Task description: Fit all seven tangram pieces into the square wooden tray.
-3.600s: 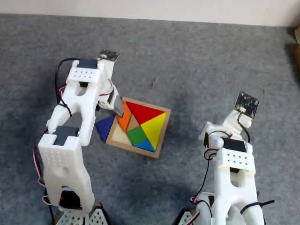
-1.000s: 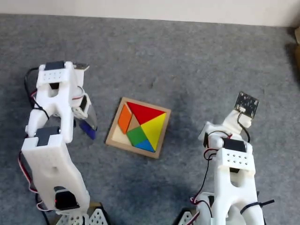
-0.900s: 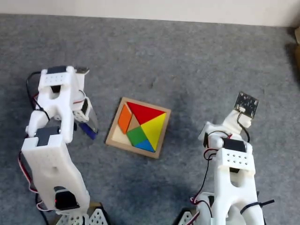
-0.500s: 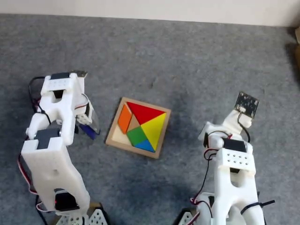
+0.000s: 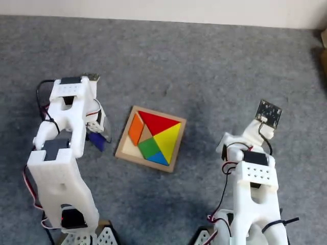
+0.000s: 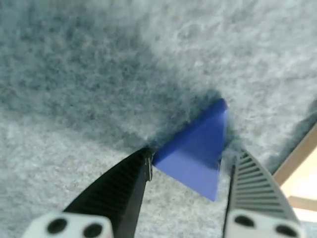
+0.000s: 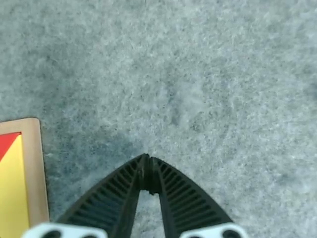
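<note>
Jaws of the left gripper point(image 6: 192, 158) straddle the blue triangle point(image 6: 198, 144) left of the tray point(image 5: 143, 162), mostly filled but bare at its lower-left corner; the right gripper's point(image 7: 148, 163) are clenched empty.

Mottled grey desk point(image 5: 204, 66). Pale wooden tray point(image 5: 130, 148): orange piece point(image 5: 135, 128), red piece point(image 5: 159, 122), yellow piece point(image 5: 169, 138), green piece point(image 5: 148, 148). Deep blue triangle point(image 6: 195, 148). White arms point(image 5: 64, 168).

L arm point(image 5: 60, 168) at 8 o'clock, stretched twd 12, wrist bent down. L claw point(image 6: 190, 161) points down, fingers open around blue triangle point(image 6: 198, 148). R arm point(image 5: 254, 189) at 5 o'clock, folded up, wrist twd 1. R claw point(image 7: 147, 171) fingers closed tip to tip.
</note>
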Robot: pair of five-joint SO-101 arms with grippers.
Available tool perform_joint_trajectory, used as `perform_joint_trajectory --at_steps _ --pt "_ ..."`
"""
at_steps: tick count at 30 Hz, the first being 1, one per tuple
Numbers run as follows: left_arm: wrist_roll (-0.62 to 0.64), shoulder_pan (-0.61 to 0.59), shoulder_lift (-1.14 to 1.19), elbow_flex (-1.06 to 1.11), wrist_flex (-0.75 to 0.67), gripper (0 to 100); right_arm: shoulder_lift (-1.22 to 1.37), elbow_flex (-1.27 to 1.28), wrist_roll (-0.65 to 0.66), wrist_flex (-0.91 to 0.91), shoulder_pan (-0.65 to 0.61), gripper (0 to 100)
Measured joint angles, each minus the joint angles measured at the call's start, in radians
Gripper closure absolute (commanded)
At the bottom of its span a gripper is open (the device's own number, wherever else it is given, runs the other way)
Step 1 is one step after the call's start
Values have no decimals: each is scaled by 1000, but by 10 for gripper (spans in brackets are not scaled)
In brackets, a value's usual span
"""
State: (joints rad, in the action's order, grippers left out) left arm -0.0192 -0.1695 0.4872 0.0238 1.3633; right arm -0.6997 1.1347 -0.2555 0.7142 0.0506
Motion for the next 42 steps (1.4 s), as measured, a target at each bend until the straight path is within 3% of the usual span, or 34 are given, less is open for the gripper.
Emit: perform_joint_trajectory --at_steps 5,10,14,22,30,42 --pt "0 0 0 0 -28 753 0 0 0 0 0 995" --pt "2 3 0 0 -28 838 0 0 0 0 0 995" --pt "2 31 0 -2 -25 848 0 0 0 0 0 995" --pt "3 57 -3 -23 28 849 0 0 0 0 0 995" --pt "14 147 -183 -23 133 850 0 0 0 0 0 995" --pt "270 284 -233 35 181 825 0 0 0 0 0 995"
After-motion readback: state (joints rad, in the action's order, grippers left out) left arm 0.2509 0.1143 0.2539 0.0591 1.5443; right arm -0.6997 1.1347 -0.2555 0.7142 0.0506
